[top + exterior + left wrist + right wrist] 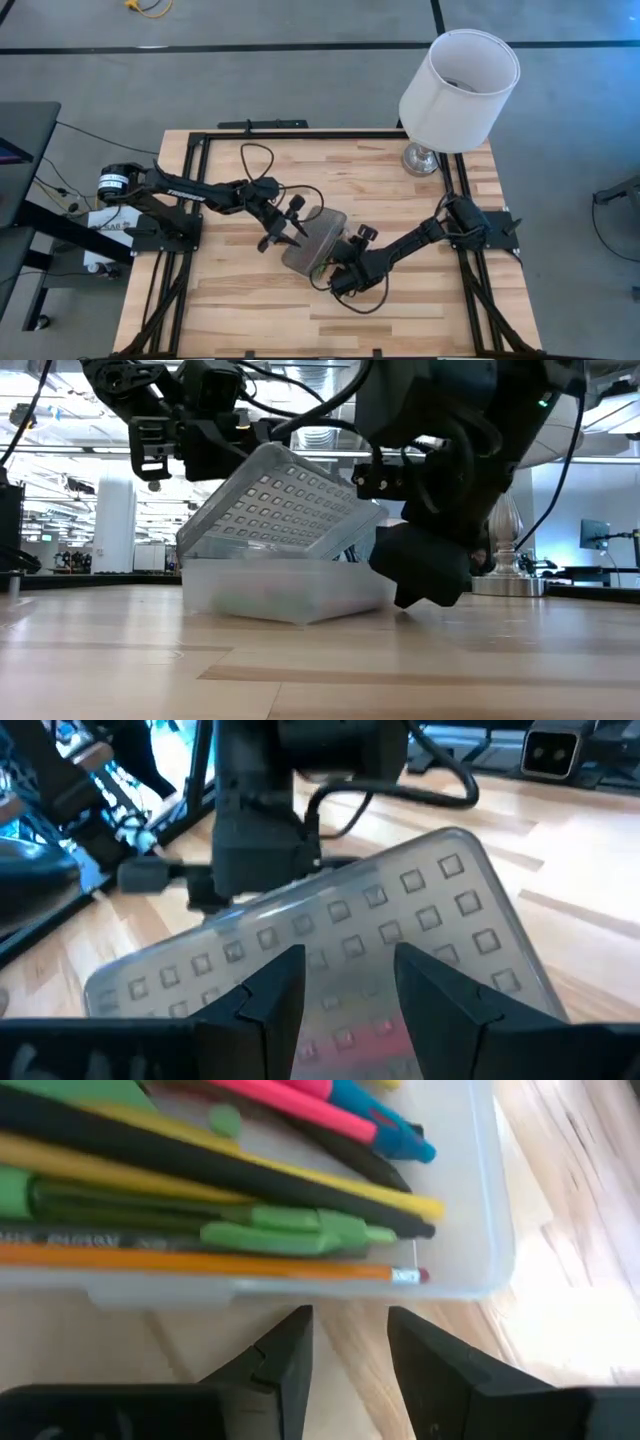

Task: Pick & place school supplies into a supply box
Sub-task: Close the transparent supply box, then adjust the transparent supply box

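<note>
The clear supply box (pixel 314 242) sits mid-table with its ribbed greyish lid (pixel 285 500) raised at a slant over the tray. Inside the tray lie an orange pencil (pixel 200 1262), a green pen (pixel 290 1230), black, yellow, pink and blue pens, and a flat green piece (pixel 90 1090). My left gripper (pixel 350 965) is open over the lid's outer face, on the box's left side (pixel 290 225). My right gripper (pixel 348 1320) is open low over the table at the tray's near wall (pixel 345 275), apart from it. My left gripper stands with its open fingers (pixel 275 985) slanting down over the lid's outer face (pixel 350 935). I cannot tell whether the fingertips touch the lid.
A white lamp (pixel 455 85) stands at the table's far right corner on a silver foot (pixel 422 158). Dark cables (pixel 255 160) loop over the table behind the left arm. Bare wood lies along the near edge (pixel 250 310).
</note>
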`<state>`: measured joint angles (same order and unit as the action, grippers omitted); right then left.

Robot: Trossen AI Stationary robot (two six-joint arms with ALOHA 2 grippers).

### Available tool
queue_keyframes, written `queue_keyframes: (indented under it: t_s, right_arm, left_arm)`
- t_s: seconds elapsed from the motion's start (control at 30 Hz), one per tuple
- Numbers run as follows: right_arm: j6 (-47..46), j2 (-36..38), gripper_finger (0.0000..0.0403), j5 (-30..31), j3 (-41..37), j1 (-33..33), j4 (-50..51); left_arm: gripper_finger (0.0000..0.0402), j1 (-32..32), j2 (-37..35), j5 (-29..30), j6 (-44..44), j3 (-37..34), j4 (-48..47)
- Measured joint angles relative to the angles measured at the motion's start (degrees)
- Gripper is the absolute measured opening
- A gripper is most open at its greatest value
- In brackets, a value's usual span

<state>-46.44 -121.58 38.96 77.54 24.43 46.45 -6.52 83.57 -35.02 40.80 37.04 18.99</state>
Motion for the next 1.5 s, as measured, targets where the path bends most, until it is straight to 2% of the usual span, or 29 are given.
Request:
queue_keyframes:
  t_s: [0.17, 0.37, 0.6, 0.8, 1.1, 1.2, 1.33, 1.5]
  right_arm:
    - [-0.6, 0.1, 0.0128, -0.1, 0.1, 1.8, 2.0]
    - [-4.3, 1.2, 0.0128, 1.3, 0.2, 5.6, 5.5]
    - [-2.3, 4.0, 0.0127, 11.2, 0.2, 8.1, 4.2]
    - [4.8, 5.2, 0.0127, 17.2, 0.3, 6.9, -0.1]
    - [21.9, 5.2, 0.0127, 14.8, -1.1, 2.0, -15.4]
    - [26.9, 5.2, 0.0127, 11.3, -2.1, 0.2, -21.7]
    - [30.2, 5.5, 0.0127, 5.7, -4.2, -2.2, -29.9]
    - [31.1, 5.5, 0.0127, 4.1, -4.5, -3.3, -30.6]
  left_arm:
    - [0.0151, -0.2, 0.0, 4.0, -0.1, 0.0, -1.9]
    - [0.0151, -0.2, 0.0, 4.4, -1.8, 0.0, -3.5]
    - [0.0151, -1.1, 0.0, 16.8, -2.5, 0.0, -10.4]
    - [0.0151, -5.8, 0.0, 17.3, -5.4, -3.3, -10.6]
    - [0.0151, -8.7, 0.0, 15.8, -11.5, -11.9, -2.0]
    - [0.0151, -8.7, 0.0, 14.8, -13.4, -14.7, 1.8]
    - [0.0151, -8.5, 0.0, 12.6, -15.0, -16.7, 5.1]
    - [0.0151, -7.0, 0.0, 10.8, -16.0, -16.7, 5.2]
